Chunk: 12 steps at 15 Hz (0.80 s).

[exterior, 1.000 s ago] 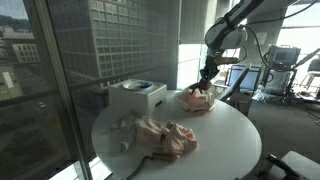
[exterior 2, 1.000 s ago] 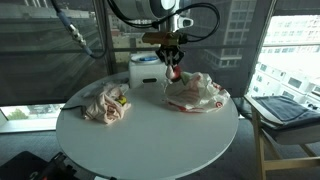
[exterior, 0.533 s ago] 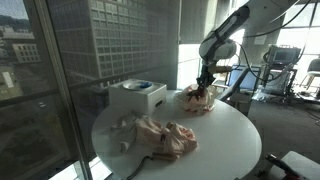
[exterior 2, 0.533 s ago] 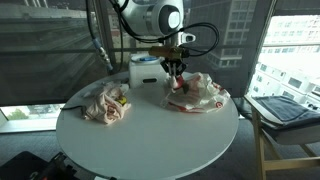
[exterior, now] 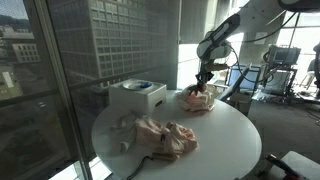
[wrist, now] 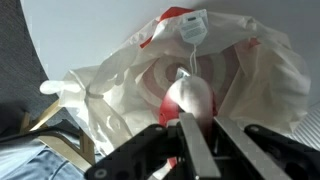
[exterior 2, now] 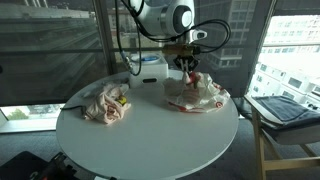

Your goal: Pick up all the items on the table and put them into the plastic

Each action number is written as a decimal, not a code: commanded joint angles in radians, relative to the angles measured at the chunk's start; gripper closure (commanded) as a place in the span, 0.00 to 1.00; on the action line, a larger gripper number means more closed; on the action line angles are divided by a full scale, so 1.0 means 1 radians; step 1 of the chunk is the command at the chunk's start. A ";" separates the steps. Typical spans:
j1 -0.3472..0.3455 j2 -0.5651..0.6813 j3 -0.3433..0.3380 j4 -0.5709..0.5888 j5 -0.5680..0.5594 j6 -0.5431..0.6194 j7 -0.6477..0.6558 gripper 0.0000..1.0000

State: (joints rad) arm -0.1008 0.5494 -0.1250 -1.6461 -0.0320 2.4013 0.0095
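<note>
Hovering black gripper [exterior 2: 190, 68] over crumpled white-and-red plastic bag [exterior 2: 205, 95], further across than before, jaws narrow, apparently pinching small whitish round item [wrist: 190, 97].

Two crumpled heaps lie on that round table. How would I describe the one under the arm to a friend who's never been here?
Find the round white table, then the white box by the window. Beside that box, right under the tool holding a small white item, lies the plastic bag: white with red print and gaping open, unlike the beige heap.
</note>
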 commanded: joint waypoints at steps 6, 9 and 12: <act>-0.012 0.226 0.002 0.239 -0.007 0.006 0.016 0.94; -0.023 0.289 0.002 0.282 -0.001 0.029 0.020 0.95; -0.041 0.340 0.014 0.311 0.012 0.057 0.010 0.93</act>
State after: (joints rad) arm -0.1220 0.8267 -0.1243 -1.4085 -0.0318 2.4359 0.0172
